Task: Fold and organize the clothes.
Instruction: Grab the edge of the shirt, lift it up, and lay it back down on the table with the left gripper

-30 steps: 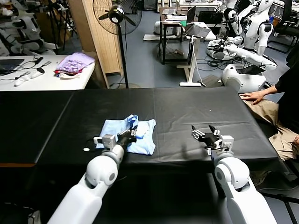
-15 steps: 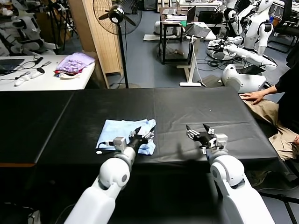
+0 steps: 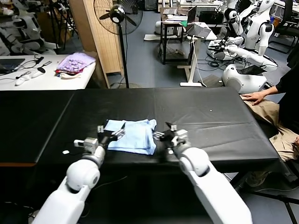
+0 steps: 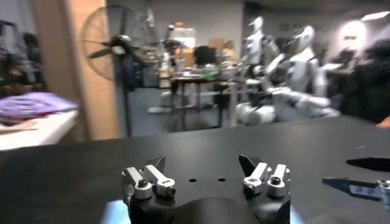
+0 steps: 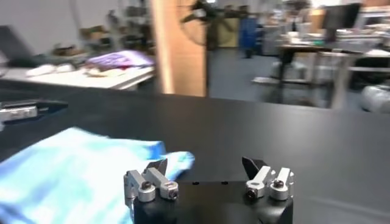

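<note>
While both arms reached over the near edge of the black counter [image 3: 196, 116], the following stood in view.

Item: light-blue T-shirt [image 3: 133, 135], thin plain fabric, folded into a roughly rectangular pad, flat on the counter. Position: between the two sets of jaws, its edges just beside each.

Item: left gripper [image 3: 108, 134], jaws released and spread wide, holding nothing. Position: at the shirt's edge on the robot's left, tips pointing toward the fabric; whether they touched it could not be told. In the left wrist view the gripper [image 4: 206, 176] showed both jaws parted, the light-blue shirt showing beneath on both sides and black counter beyond, with the other arm's dark jaw tips farther off.

Item: right gripper [image 3: 164, 134], jaws likewise released and wide, empty. Position: just beside the shirt's opposite edge, tips turned toward it. In the right wrist view the gripper [image 5: 207, 176] had the T-shirt [image 5: 73, 170] lying beside and partly ahead of one jaw, the other jaw over bare counter.

Item: white table [image 3: 46, 77], behind the counter on the robot's left, well apart from the jaws, carrying a purple-lilac cloth bundle [image 3: 74, 63].

Item: standing fan [image 3: 117, 14], behind the counter, beside a wooden panel [image 3: 100, 37].

Item: person's hand [image 3: 254, 97], resting at the counter's far right corner, well apart from the right jaws.
</note>
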`<action>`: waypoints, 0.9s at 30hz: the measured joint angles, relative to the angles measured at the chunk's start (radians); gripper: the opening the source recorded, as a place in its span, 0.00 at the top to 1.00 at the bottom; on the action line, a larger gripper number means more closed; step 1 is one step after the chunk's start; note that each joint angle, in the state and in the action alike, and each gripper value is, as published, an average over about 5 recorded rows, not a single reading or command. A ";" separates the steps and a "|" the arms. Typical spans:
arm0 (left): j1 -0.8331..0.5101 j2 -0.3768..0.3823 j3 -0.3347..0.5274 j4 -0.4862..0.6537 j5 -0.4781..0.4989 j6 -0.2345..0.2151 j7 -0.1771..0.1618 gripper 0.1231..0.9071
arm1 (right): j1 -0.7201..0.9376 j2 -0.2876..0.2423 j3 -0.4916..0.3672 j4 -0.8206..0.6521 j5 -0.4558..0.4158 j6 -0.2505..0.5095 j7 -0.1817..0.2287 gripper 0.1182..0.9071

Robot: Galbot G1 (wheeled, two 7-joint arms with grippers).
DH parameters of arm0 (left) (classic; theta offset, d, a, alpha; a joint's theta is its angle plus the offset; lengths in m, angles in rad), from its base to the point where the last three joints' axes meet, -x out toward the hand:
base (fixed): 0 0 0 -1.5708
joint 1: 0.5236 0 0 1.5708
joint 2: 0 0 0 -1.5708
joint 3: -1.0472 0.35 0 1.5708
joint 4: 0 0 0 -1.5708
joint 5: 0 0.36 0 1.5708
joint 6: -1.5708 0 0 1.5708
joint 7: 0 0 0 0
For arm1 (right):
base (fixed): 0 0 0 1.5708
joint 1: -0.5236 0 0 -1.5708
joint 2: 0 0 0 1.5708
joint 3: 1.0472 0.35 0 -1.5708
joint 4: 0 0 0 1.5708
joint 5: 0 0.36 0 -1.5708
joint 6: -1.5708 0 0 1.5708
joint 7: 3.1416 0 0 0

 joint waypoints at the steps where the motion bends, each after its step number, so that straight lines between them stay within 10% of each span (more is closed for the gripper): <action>1: 0.009 0.001 -0.013 0.004 -0.001 -0.001 0.002 0.14 | 0.005 0.011 -0.009 -0.021 -0.025 0.004 0.003 0.14; 11: 0.026 -0.010 -0.087 0.050 -0.112 0.002 0.011 0.14 | 0.004 0.068 -0.031 -0.131 -0.203 0.028 0.047 0.14; 27: -0.006 -0.047 -0.215 0.164 -0.701 0.014 0.039 0.14 | -0.077 0.020 0.109 0.185 0.146 0.108 0.043 0.14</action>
